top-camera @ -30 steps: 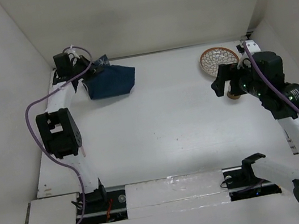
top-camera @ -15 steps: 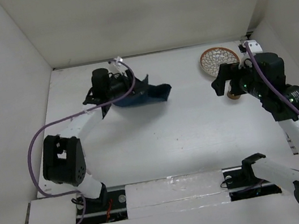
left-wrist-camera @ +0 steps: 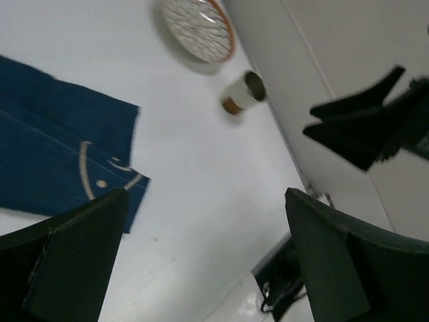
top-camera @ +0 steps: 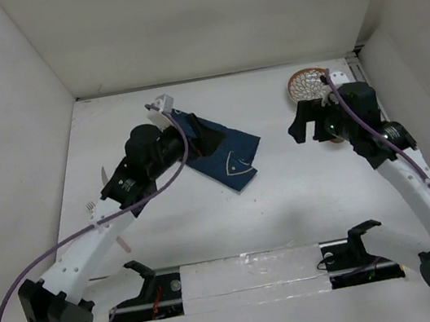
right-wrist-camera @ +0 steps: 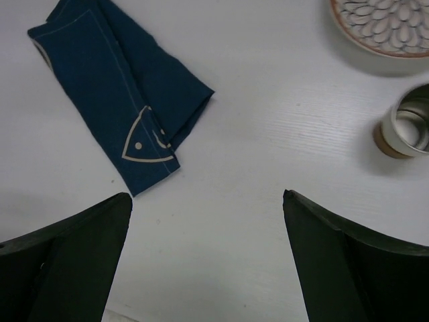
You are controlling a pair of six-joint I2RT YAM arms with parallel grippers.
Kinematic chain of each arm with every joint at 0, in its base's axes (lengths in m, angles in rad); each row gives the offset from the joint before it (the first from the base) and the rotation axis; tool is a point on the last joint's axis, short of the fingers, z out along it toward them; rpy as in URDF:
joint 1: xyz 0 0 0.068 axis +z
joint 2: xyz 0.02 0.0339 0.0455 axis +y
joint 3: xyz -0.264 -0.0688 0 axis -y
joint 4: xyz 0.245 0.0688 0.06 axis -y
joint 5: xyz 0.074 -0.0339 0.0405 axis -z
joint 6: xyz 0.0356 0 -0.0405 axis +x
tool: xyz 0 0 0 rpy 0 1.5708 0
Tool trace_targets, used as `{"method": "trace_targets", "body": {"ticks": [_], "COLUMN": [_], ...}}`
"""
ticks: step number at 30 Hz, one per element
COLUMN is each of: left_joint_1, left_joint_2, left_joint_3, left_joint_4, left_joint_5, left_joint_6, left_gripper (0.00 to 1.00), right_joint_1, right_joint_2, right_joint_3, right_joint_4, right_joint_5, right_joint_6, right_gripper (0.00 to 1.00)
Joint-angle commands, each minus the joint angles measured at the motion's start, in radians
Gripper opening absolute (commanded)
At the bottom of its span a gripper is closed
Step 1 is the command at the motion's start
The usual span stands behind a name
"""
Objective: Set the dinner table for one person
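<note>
L hand [left-wrist-camera: 204, 201] spread wide, empty, over end of folded navy placemat [top-camera: 230, 154]. It lies centre-left on white desk [top-camera: 287, 198], which fills the floor between walls. R hand [right-wrist-camera: 206, 198] spread, empty, near plate [right-wrist-camera: 385, 27] & cup [right-wrist-camera: 405, 124].

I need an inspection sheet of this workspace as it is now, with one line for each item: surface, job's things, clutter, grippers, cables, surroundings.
Surface: dinner table is white and plain, no spill seen.
Job's things: navy placemat lies folded, left of centre; patterned plate and cup sit at the far right, apart from each other.
Clutter: nothing seen.
Grippers: left gripper is open and empty, by the placemat; right gripper is open and empty, near the cup.
Cables: purple cable loops loose beside the left arm; second cable runs along the right arm.
Surroundings: white walls on three sides.
</note>
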Motion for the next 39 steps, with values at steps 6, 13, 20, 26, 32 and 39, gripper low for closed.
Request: {"method": "trace_targets", "body": {"ticks": [6, 13, 20, 26, 32, 39], "left_joint_1": [0.136, 0.254, 0.368, 0.368, 0.368, 0.368], "left_joint_2": [0.236, 0.230, 0.173, 0.155, 0.127, 0.127], "left_joint_3": [0.203, 0.173, 0.145, 0.136, 0.127, 0.188], "left_joint_4": [-0.460, -0.491, -0.500, -0.519, -0.528, -0.568], "left_joint_5": [-0.293, -0.204, -0.133, -0.133, -0.142, -0.151], "left_joint_6": [-0.166, -0.166, -0.085, -0.056, -0.046, -0.046], "left_gripper": [1.00, 1.00, 1.00, 1.00, 1.00, 1.00], "right_joint_1": [0.056, 0.083, 0.093, 0.102, 0.093, 0.198], "right_joint_2": [0.388, 0.570, 0.695, 0.801, 0.863, 0.740], "right_joint_3": [0.001, -0.109, -0.209, -0.191, -0.150, -0.107], "right_joint_4": [0.285, 0.461, 0.631, 0.665, 0.688, 0.688], "right_joint_5": [-0.433, -0.579, -0.580, -0.544, -0.584, -0.572], "right_joint_6": [-0.081, 0.003, 0.033, 0.052, 0.071, 0.069], "right_gripper": [0.98, 0.92, 0.89, 0.77, 0.37, 0.00]}}
